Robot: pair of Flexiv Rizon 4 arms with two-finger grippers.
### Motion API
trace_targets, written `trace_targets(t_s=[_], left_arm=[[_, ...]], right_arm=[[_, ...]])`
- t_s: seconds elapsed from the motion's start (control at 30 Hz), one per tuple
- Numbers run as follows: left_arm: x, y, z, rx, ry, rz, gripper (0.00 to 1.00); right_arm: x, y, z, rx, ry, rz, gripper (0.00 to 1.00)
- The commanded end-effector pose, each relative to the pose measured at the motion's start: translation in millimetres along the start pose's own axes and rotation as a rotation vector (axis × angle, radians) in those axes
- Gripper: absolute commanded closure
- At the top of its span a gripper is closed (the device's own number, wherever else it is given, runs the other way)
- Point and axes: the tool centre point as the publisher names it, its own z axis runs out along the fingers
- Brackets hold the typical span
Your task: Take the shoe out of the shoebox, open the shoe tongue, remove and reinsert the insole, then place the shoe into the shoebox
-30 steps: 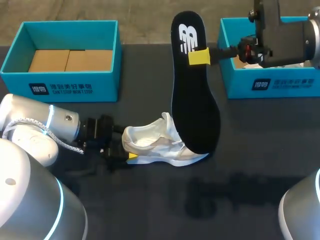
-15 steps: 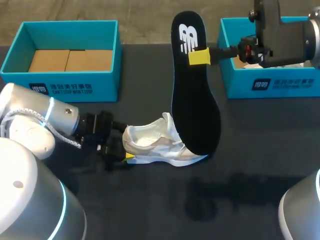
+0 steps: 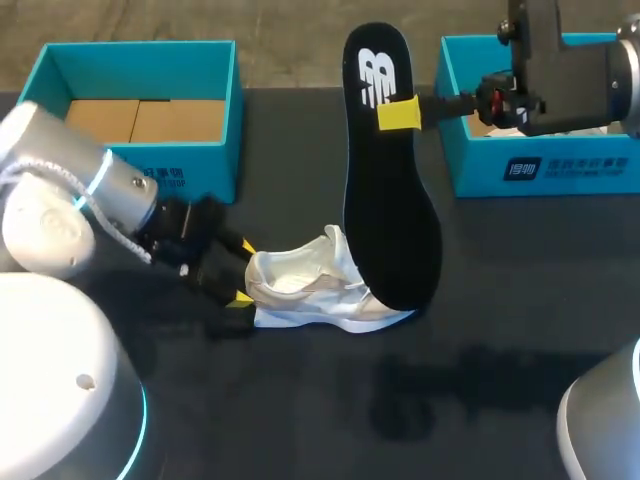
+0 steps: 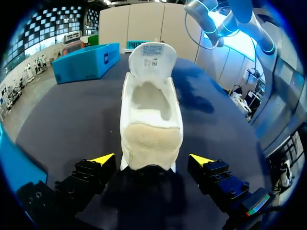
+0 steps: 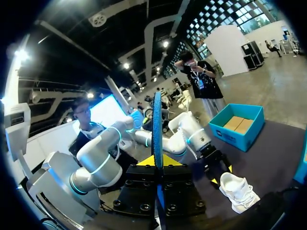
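A white shoe (image 3: 320, 290) stands on its sole on the dark table, its tongue (image 4: 152, 53) folded up at the far end. My left gripper (image 3: 240, 283) is open at the shoe's heel; in the left wrist view the gripper (image 4: 152, 159) has the heel (image 4: 151, 143) between its yellow tips with a gap on each side. My right gripper (image 3: 400, 113) is shut on the black insole (image 3: 385, 170), which it holds upright above the shoe. In the right wrist view the insole (image 5: 157, 127) shows edge-on between the fingers of that gripper (image 5: 157, 162).
A teal shoebox (image 3: 130, 160) with cardboard inside stands at the back left, close behind my left arm. A second teal box (image 3: 560, 165) stands at the back right, partly hidden by my right arm. Bare table lies in front of the shoe.
My left gripper has opened wider at the heel, and the left arm has swung up toward the left box. The right arm and insole have not moved.
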Motion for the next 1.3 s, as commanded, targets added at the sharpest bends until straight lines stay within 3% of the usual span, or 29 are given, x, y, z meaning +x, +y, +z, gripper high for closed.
trace_targets(t_s=[0.03, 0.5, 0.67, 0.9, 1.1, 1.3], left_arm=[[-2.2, -8.3, -17.7, -0.171, 0.043, 0.001, 0.0], [6.8, -29.2, -30.7, -0.413, 0.091, 0.021, 0.0], [15.3, -37.0, -27.9, -0.473, 0.102, 0.033, 0.0], [22.2, -49.4, -22.1, -0.621, 0.117, 0.052, 0.0], [20.4, -52.3, -19.3, -0.7, 0.06, 0.051, 0.0], [14.5, -48.5, -21.0, -0.704, 0.011, 0.035, 0.0]], right_arm=[[-0.8, 1.8, 3.4, 0.004, -0.002, 0.002, 1.0], [-0.8, 1.8, 3.4, 0.004, -0.002, 0.002, 1.0], [-0.8, 1.8, 3.4, 0.004, -0.002, 0.002, 1.0], [-0.8, 1.8, 3.4, 0.004, -0.002, 0.002, 1.0], [-0.8, 1.8, 3.4, 0.004, -0.002, 0.002, 1.0], [-0.8, 1.8, 3.4, 0.004, -0.002, 0.002, 1.0]])
